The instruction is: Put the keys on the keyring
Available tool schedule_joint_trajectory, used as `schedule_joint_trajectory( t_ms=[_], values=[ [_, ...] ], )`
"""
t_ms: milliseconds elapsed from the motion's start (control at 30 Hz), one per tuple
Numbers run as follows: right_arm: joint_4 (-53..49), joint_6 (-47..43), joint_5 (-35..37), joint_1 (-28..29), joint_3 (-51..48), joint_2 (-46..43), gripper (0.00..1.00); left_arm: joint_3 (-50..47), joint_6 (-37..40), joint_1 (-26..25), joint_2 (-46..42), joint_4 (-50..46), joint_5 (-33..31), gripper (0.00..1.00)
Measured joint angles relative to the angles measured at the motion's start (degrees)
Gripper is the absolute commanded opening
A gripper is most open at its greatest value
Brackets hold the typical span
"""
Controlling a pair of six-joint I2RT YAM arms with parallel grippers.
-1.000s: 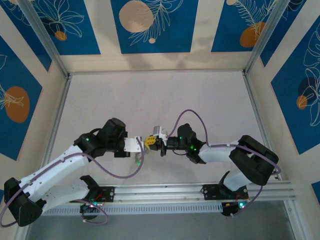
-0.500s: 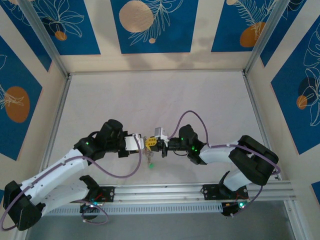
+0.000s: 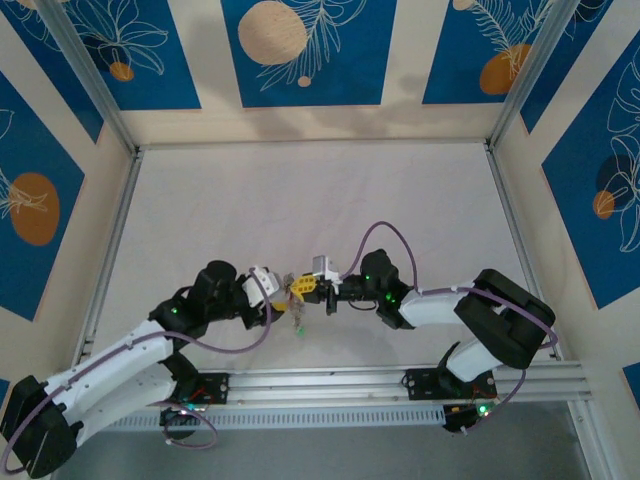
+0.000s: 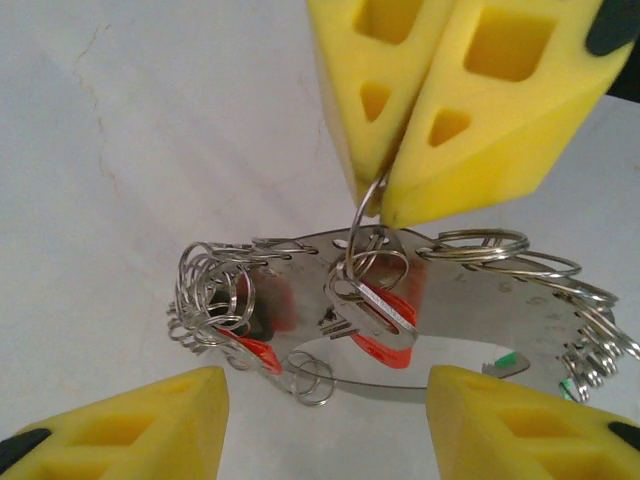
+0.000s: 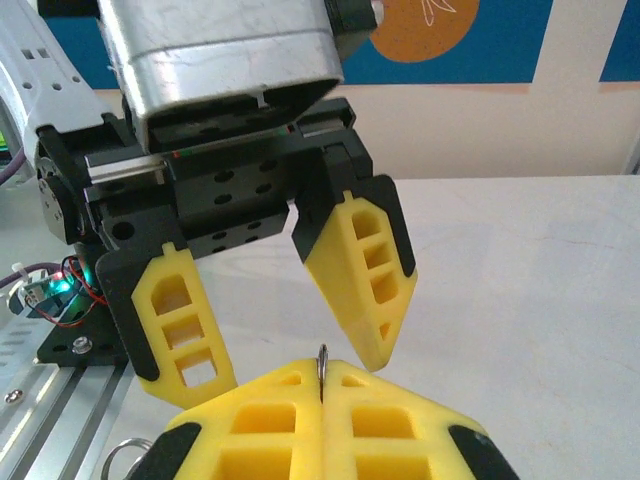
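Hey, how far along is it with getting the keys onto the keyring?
Looks nearly done: red-tagged keys and a green-tagged one appear to hang on the keyring. In hand: the right gripper is shut on the keyring's wire; the left gripper is open below, holding nothing. Left: I can't tell whether every key is truly threaded.

Both arms reach inward, tips meeting: left end effector [image 5: 285, 350] spread wide, right end effector [image 4: 385, 200] fingers pressed together.
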Motion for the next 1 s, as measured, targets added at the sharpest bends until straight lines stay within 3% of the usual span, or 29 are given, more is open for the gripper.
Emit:
schedule_joint_trajectory(
  t_ms=[167, 400, 733, 900, 1000],
  values=[
    [0.0, 0.0, -0.8, -0.2, 0.0, 0.0, 0.00, -4.7, -5.2, 0.0, 0.0, 8.5, 0.1, 0.59],
    [0.0, 0.0, -1.0, -0.2, 0.0, 0.0, 0.00, -9.4, -5.7, -2.8, 1.7, 18.4, -2.8, 0.58],
    [-0.1, 0.0, -1.2, -0.3, 0.0, 0.0, 0.00, -13.1, 1.5, -7.3, 9.7, 35.2, -7.9, 0.38],
    [-0.5, 0.0, -1.2, -0.3, 0.0, 0.0, 0.00, -13.1, 3.8, -8.5, 11.3, 37.8, -10.5, 0.33],
    [-0.6, 0.0, -1.1, -0.3, 0.0, 0.0, 0.00, -13.1, 5.0, -8.6, 10.4, 37.7, -12.1, 0.23]
  ],
)
